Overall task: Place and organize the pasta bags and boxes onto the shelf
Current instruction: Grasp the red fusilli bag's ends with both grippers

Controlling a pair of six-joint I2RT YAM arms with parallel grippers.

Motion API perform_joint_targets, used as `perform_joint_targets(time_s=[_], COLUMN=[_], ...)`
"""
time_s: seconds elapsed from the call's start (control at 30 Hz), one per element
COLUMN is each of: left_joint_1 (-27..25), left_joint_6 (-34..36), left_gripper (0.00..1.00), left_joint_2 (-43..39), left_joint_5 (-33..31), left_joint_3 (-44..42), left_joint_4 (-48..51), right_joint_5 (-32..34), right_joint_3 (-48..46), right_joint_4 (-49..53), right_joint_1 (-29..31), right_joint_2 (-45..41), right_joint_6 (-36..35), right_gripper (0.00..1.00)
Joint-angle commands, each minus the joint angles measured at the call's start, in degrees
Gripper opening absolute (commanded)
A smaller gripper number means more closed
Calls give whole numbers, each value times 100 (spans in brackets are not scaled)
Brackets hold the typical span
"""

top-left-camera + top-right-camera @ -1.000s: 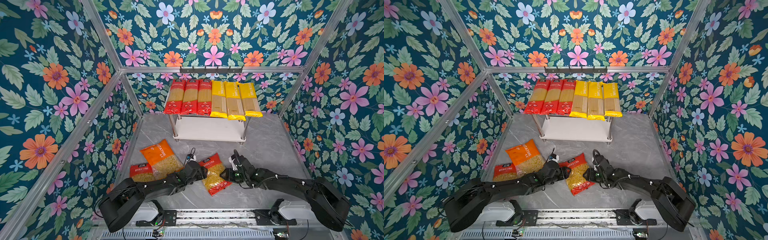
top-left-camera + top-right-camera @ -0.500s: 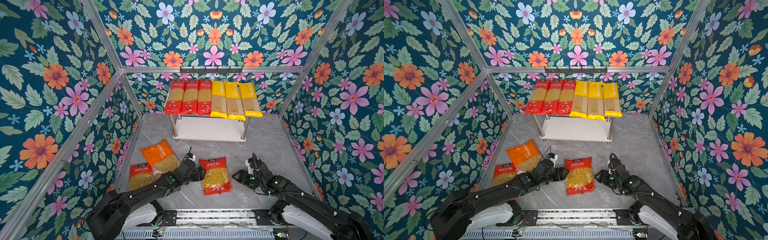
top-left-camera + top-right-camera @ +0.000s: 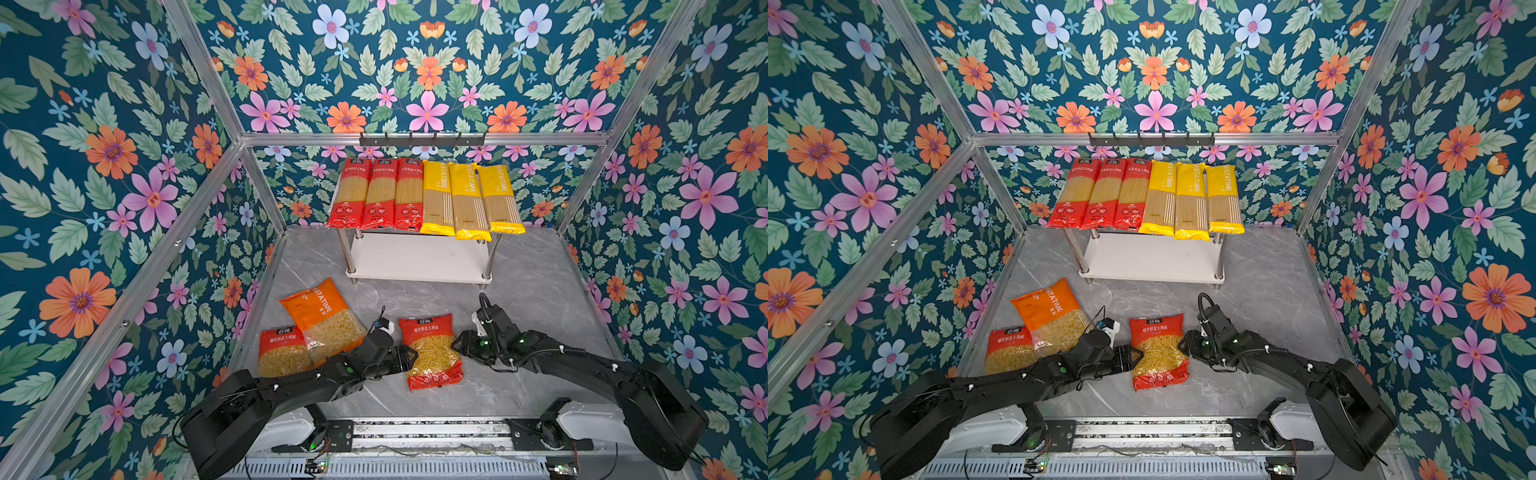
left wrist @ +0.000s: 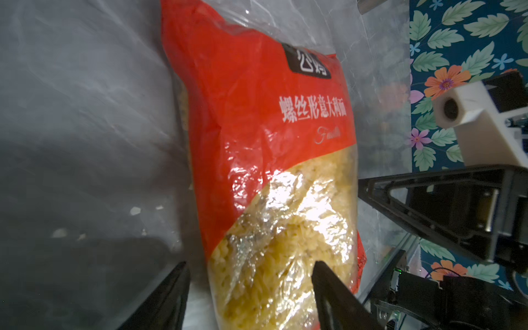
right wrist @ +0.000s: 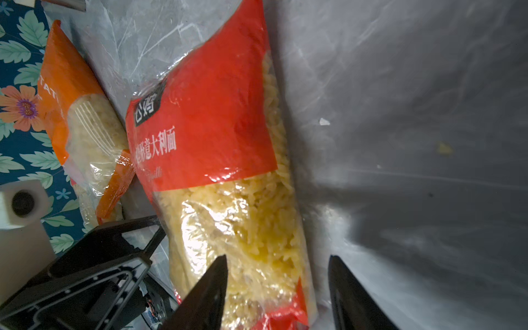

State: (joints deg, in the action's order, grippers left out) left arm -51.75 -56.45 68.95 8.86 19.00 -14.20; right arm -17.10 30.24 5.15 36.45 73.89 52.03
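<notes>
Both my claws are sitting released, grasping nothing: left gripper (image 3: 410, 358) and right gripper (image 3: 456, 345) are each straddling an opposite edge of the red fusilli bag (image 3: 432, 353). It's lying flat on the table (image 3: 519, 291), well short of the shelf (image 3: 415, 259), whose top board is carrying the spaghetti packs (image 3: 424, 195).
</notes>
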Motion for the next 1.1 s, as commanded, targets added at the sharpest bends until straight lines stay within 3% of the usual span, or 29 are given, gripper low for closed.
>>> perform_joint_targets(time_s=[0.0,0.2,0.33,0.53,0.73,1.07], left_joint_1=[-14,-57,-64,-62,-55,257], left_joint_6=[7,19,15,109,415,1253], left_gripper=[69,62,48,26,12,1], left_joint_2=[201,638,671,400,81,-610], left_joint_5=[47,118,76,-149,-392,-842], left_joint_3=[29,75,47,50,318,875], left_joint_4=[-468,-842,-901,-648,-2,1065], right_joint_5=[-191,-362,-437,-466,-626,-504], right_joint_3=[87,297,259,142,190,806], right_joint_4=[-455,-707,-879,-1172,-1600,-1943], right_joint_1=[54,272,295,301,295,310], right_joint_2=[278,872,906,693,578,563], right_joint_6=[-61,-154,-167,-180,36,22], right_gripper=[55,41,26,12,7,0])
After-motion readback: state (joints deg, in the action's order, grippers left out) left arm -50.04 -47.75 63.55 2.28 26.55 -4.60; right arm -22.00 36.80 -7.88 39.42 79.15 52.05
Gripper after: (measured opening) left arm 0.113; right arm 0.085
